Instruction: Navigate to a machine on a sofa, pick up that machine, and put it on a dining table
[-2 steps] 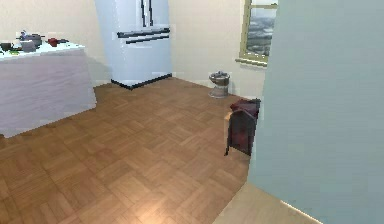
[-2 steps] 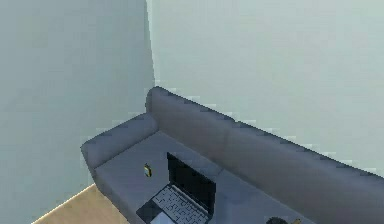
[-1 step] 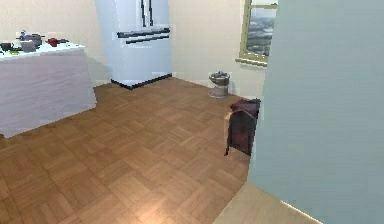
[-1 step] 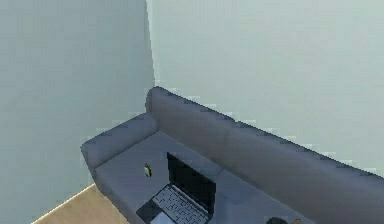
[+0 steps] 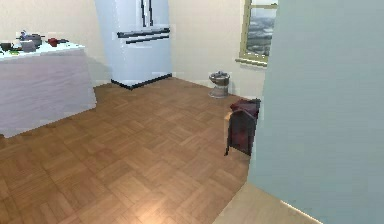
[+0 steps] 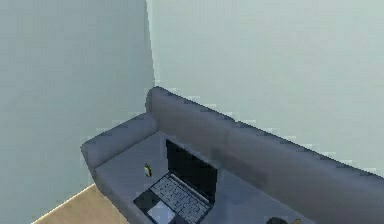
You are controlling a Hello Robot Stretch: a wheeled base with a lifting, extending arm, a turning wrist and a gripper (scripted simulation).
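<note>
Laptop (image 6: 188, 183), arm side view: lies with its lid up on the seat of the grey sofa (image 6: 250, 150), near the armrest end, with one small yellowish item (image 6: 148, 171) just beside it. Count: one laptop, one sofa. Judgement: approach nearly done; nudge the base forward so the arm's line meets the laptop, then take it by its base, not the thin screen. End effector state: cannot tell. Forward view: one cloth-covered table (image 5: 40, 95) across the wood floor, one fridge (image 5: 140, 40), one window (image 5: 258, 30).

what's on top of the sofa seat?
On the sofa seat lies an open laptop, with a small yellowish object beside it. The cushion under the laptop is covered, so anything beneath cannot be seen.
</note>
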